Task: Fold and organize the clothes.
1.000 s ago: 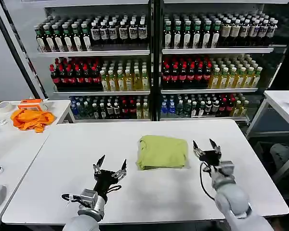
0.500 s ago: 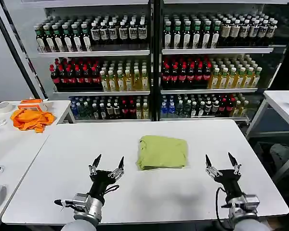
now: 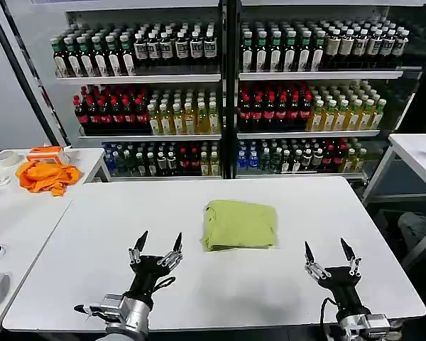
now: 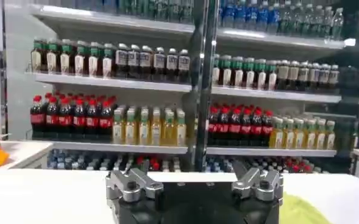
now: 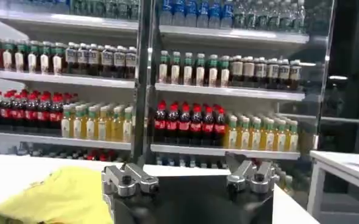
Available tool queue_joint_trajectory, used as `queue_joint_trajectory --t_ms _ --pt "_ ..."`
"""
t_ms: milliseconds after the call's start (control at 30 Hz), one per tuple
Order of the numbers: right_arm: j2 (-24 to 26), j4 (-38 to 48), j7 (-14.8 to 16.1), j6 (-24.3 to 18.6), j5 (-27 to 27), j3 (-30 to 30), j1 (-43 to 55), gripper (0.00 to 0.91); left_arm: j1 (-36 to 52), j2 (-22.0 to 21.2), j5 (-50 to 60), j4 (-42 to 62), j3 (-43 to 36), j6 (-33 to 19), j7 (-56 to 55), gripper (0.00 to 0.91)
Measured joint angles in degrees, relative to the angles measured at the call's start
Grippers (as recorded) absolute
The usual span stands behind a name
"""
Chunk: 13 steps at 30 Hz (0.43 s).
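The fingers of both grippers stand spread, holding nothing. The white table [image 3: 92, 234] carries the folded green T-shirt [image 3: 240, 224] at its middle, long side running left-right. From the shirt, the left gripper [image 3: 156, 246] sits near-left, the right gripper [image 3: 331, 253] near-right, both apart from it, with bare table around.

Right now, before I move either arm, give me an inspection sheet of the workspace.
Surface: white table, flat.
Job's things: lime-green T-shirt lies folded in a compact rectangle mid-table.
Clutter: nothing seen on this table.
Grippers: left gripper open, at the near edge, left of the shirt; right gripper open, at the near edge, right of it; neither touches the shirt.
Cables: a dark one at the side table's edge.
Surroundings: bottle shelves behind; orange cloth on the side table.
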State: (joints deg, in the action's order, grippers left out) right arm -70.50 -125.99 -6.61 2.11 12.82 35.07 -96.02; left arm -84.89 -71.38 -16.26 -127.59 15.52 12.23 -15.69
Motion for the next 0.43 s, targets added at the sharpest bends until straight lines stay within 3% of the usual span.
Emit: queue_joint_trajectory --t_ms 433 --pt "-2.1 -0.9 0.0 -1.5 -3.3 1.6 -2.4 0.907 0.2 0.4 -0.5 -0.4 -0.7 -0.3 -0.2 0.907"
